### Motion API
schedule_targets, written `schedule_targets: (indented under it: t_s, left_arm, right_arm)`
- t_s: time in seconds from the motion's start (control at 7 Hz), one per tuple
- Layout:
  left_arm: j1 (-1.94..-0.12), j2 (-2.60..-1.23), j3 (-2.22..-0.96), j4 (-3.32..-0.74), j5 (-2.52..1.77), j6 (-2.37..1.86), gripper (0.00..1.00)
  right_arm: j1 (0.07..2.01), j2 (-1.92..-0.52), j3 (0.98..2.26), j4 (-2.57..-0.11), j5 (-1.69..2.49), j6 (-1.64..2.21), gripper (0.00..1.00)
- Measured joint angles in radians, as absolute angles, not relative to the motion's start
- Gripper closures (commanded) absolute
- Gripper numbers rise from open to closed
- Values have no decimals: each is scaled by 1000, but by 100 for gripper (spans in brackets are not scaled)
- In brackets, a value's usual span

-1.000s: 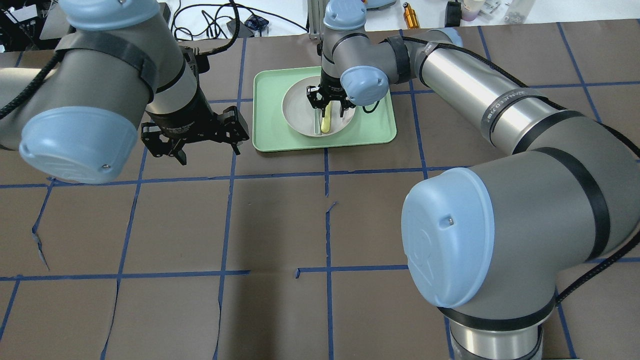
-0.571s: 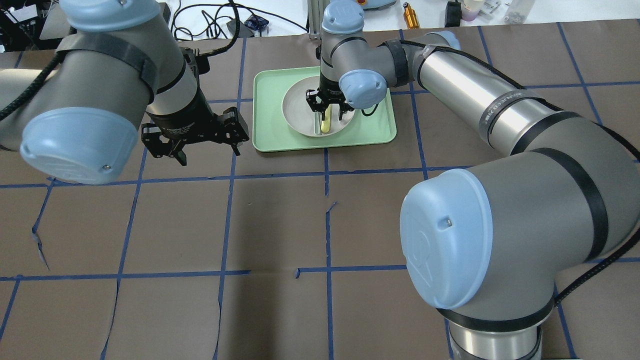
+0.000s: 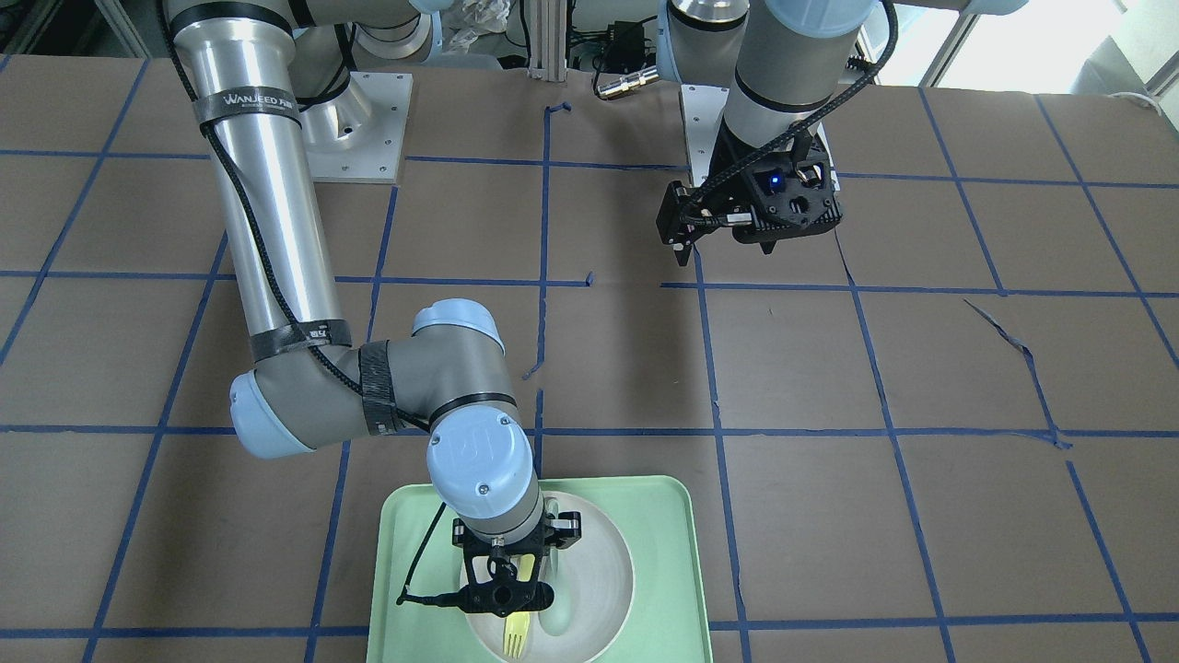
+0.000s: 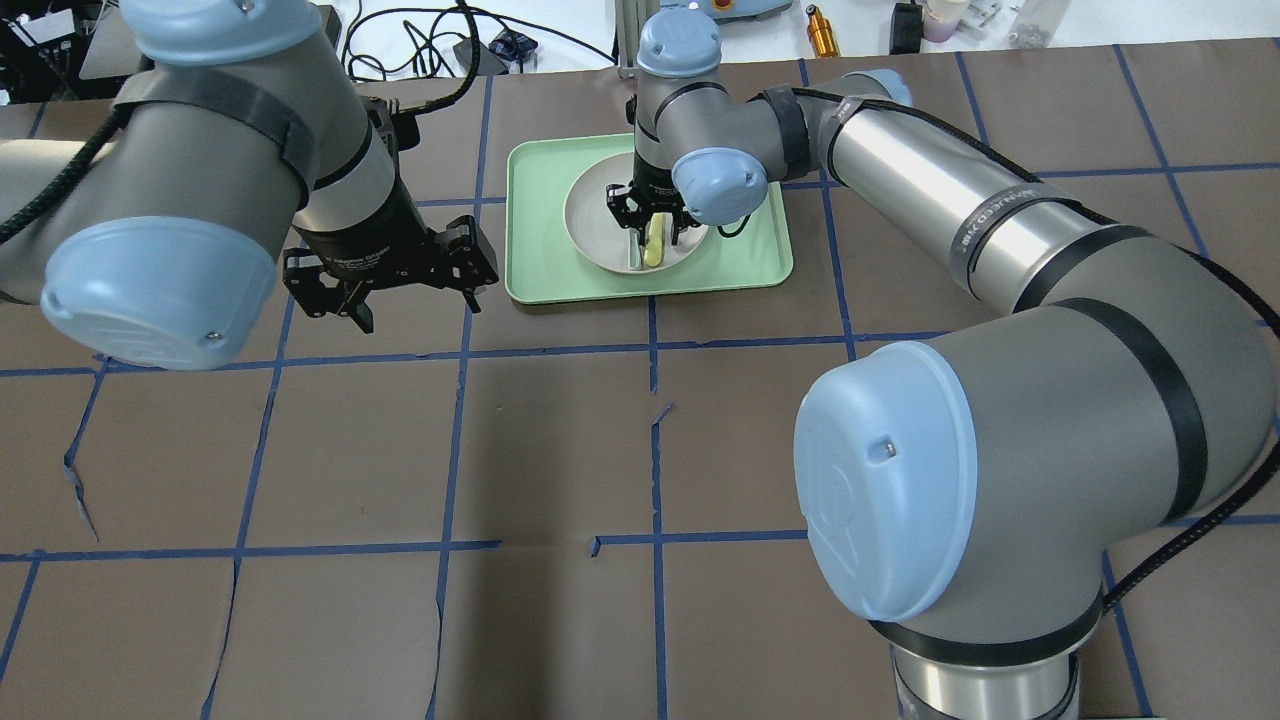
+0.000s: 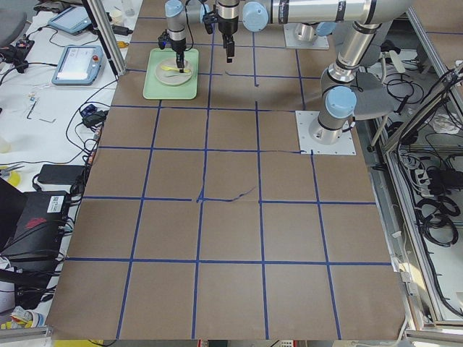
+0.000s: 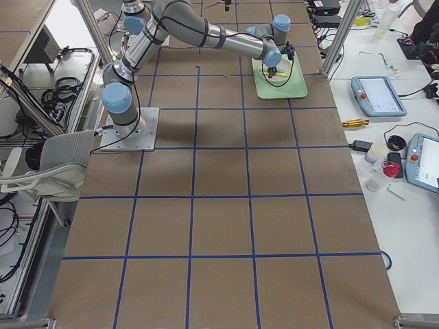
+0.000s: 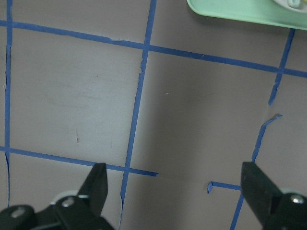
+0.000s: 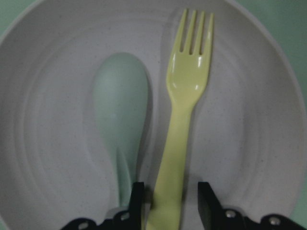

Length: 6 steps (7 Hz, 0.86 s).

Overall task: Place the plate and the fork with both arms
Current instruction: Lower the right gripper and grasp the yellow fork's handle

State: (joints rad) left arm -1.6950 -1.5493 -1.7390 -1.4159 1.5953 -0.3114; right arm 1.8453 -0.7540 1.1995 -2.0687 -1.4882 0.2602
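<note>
The off-white plate [image 4: 590, 215] sits in the mint-green tray [image 4: 540, 275], also in the front view [image 3: 603, 566]. The pale-yellow fork [image 8: 184, 96] lies in the plate beside a grey-green spoon [image 8: 120, 96]; the fork's tines show in the front view [image 3: 514, 635]. My right gripper [image 8: 170, 203] is down in the plate. Its jaws stand close on either side of the fork's handle, with small gaps showing. It also shows in the overhead view [image 4: 648, 232]. My left gripper [image 4: 415, 305] hangs open and empty above the table, left of the tray, and shows in its own wrist view [image 7: 177, 191].
The brown table has a grid of blue tape lines [image 4: 650, 350]. The tray's corner shows at the top of the left wrist view [image 7: 240, 12]. Cables, bottles and devices lie beyond the table's far edge [image 4: 820, 30].
My right gripper has barely moved and is still down in the plate around the fork's handle. The left arm has not moved.
</note>
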Motion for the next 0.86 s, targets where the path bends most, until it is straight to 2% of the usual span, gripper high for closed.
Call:
schedule_targets:
  t_s: [0.14, 0.43, 0.57, 0.86]
  left_arm:
    - [-1695, -1549, -1739, -1416, 1595, -311, 0]
    - [-1695, -1549, -1739, -1416, 1595, -311, 0]
    - [-1695, -1549, -1739, -1416, 1595, -311, 0]
    - [-1695, -1549, -1739, -1416, 1595, -311, 0]
  right_arm:
    - [1846, -753, 1200, -2071, -1488, 262, 75]
    - [1847, -752, 1200, -2074, -1489, 263, 87]
    - [1847, -752, 1200, -2075, -1489, 264, 91]
    - [1847, -754, 1199, -2075, -1489, 263, 91]
